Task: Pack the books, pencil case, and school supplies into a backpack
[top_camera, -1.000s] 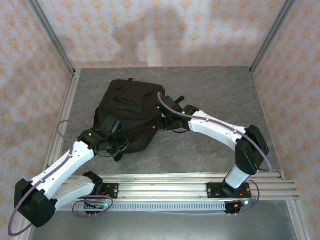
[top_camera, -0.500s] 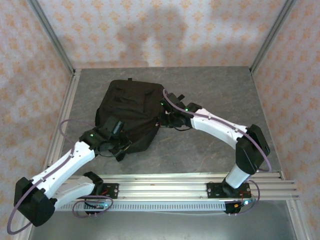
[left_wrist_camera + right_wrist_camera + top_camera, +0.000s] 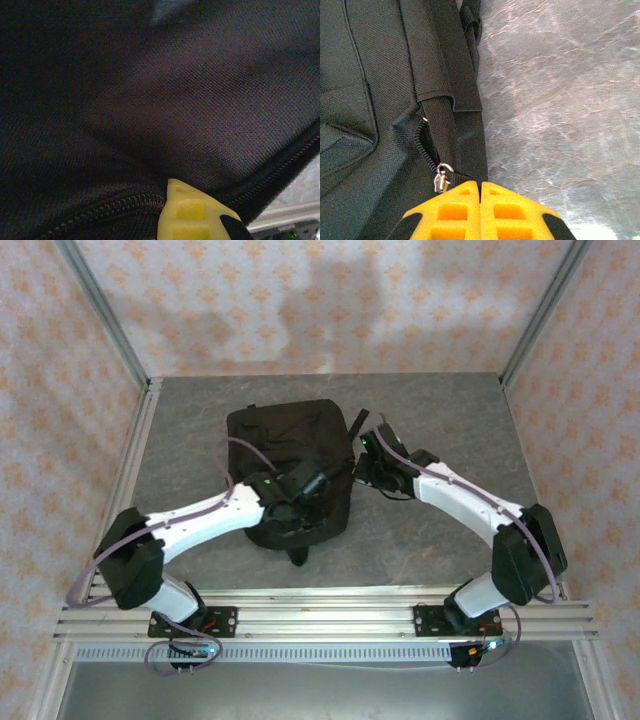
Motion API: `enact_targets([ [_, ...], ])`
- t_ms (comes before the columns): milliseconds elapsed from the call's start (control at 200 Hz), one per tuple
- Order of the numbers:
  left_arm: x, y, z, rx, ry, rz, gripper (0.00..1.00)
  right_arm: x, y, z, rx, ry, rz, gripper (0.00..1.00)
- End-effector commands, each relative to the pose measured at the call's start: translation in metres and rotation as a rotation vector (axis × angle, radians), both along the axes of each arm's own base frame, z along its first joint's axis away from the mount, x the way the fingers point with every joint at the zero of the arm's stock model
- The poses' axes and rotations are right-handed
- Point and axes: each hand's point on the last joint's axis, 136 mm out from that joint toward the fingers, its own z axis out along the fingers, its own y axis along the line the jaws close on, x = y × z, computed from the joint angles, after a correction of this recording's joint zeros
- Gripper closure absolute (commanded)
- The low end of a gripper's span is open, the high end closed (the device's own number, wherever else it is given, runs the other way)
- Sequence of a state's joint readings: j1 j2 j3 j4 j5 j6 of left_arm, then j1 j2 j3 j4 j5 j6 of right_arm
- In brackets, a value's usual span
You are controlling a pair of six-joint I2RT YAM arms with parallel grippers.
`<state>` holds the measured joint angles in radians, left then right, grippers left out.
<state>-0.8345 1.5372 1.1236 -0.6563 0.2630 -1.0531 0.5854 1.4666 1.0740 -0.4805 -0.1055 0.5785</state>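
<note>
Right gripper (image 3: 480, 188): jaws pinch the zip pull (image 3: 441, 180) of the backpack (image 3: 285, 435). Left gripper (image 3: 295, 512) holds the backpack's zip edge; its jaws are shut.

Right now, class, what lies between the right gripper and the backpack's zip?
A metal zip pull, its black tab running to the right gripper and its closed jaws; right wrist view.

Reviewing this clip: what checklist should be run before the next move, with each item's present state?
1. Backpack lies flat on the table: ok.
2. Right gripper is shut, its tips at the zip pull: ok.
3. The pull's black tab is really pinched between those fingers: cannot tell.
4. Left gripper holds the backpack's zip edge and is moving it: ok.
5. Left gripper open or shut: shut.
6. Zip closed along its whole run: cannot tell.
</note>
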Motion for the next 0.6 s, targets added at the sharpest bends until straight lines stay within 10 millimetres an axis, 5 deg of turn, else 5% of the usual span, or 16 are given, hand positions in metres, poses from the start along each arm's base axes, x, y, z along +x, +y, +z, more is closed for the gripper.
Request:
enact_targets([
  [0,-0.007,-0.032,0.021,-0.052,-0.029,-0.158,1.00,-0.008,-0.028,-0.001,-0.059,-0.022,-0.076,1.00],
  [130,-0.014,-0.038,0.019,-0.064,-0.001,-0.193,0.96,-0.018,-0.040,-0.001,-0.061,-0.035,-0.093,1.00],
  [310,-0.029,-0.028,0.028,-0.038,0.011,-0.290,0.61,-0.029,-0.047,-0.006,-0.057,-0.024,-0.099,1.00],
  [595,-0.024,0.015,0.099,-0.034,-0.234,-0.335,0.00,-0.045,-0.050,-0.013,-0.029,0.004,-0.102,1.00],
])
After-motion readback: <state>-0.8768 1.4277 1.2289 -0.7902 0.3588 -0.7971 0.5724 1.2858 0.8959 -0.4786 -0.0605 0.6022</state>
